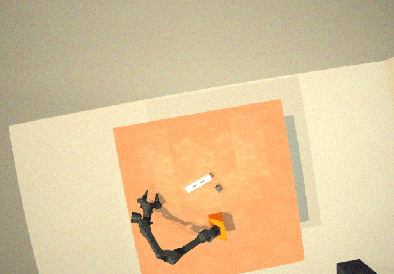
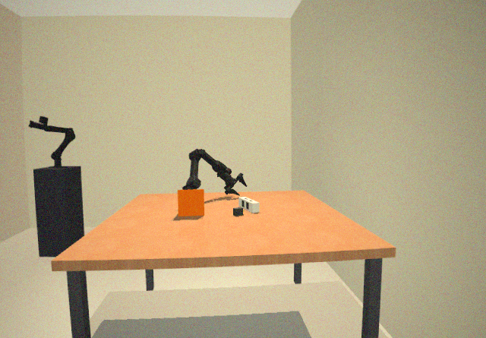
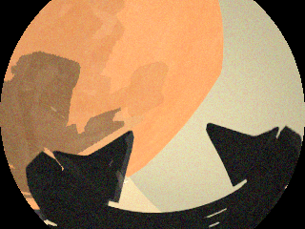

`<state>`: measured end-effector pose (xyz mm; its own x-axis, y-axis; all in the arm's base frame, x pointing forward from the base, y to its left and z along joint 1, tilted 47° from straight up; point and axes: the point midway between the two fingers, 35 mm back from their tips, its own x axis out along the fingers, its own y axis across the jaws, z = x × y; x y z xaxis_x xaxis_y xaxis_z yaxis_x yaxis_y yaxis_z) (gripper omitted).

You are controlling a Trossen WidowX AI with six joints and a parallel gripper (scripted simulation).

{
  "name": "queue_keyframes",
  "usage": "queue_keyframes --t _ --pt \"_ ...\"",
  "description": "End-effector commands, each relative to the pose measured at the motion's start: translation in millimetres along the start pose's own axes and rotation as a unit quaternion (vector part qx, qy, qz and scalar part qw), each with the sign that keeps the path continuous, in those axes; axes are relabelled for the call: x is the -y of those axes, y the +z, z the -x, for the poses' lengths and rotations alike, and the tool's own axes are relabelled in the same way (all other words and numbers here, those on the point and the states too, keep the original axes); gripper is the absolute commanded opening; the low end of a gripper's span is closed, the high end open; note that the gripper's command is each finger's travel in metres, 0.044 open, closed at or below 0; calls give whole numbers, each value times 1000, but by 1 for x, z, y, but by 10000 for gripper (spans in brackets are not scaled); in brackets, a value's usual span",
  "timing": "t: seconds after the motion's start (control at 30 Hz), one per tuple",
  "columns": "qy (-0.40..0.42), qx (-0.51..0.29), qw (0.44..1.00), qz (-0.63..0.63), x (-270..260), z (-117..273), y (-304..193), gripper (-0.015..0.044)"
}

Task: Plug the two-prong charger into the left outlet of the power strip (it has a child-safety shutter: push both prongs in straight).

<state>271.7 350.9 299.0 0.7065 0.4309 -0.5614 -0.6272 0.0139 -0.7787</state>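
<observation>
The small dark grey charger point(image 1: 218, 188) point(image 2: 238, 211) lies on the table beside one end of the power strip. Its prongs are too small to make out clearly. The white power strip point(image 1: 191, 188) point(image 2: 253, 206) stands on the table, with two dark outlets on its top in the top view. My gripper point(image 1: 152, 192) point(image 2: 242, 190) point(image 3: 172, 130) is wide open and empty. It hangs above the table, to the left of the strip in the top view, away from both strip and charger. Neither strip nor charger shows in the wrist view.
The arm's base stands on an orange block point(image 1: 215, 217) point(image 2: 190, 203), near the charger in the top view. The wooden table point(image 1: 270, 201) point(image 2: 219, 244) has its left edge near the gripper in the top view. Another arm stands on a black pedestal point(image 2: 58, 213) off the table.
</observation>
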Motion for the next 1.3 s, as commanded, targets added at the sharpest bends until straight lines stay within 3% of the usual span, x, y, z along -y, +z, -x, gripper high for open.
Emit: queue_keyframes --t 0.0,1.27 --pt "23 -18 1000 -7 -7 -17 -17 440" --pt "174 -144 963 -147 -41 -92 -203 440"
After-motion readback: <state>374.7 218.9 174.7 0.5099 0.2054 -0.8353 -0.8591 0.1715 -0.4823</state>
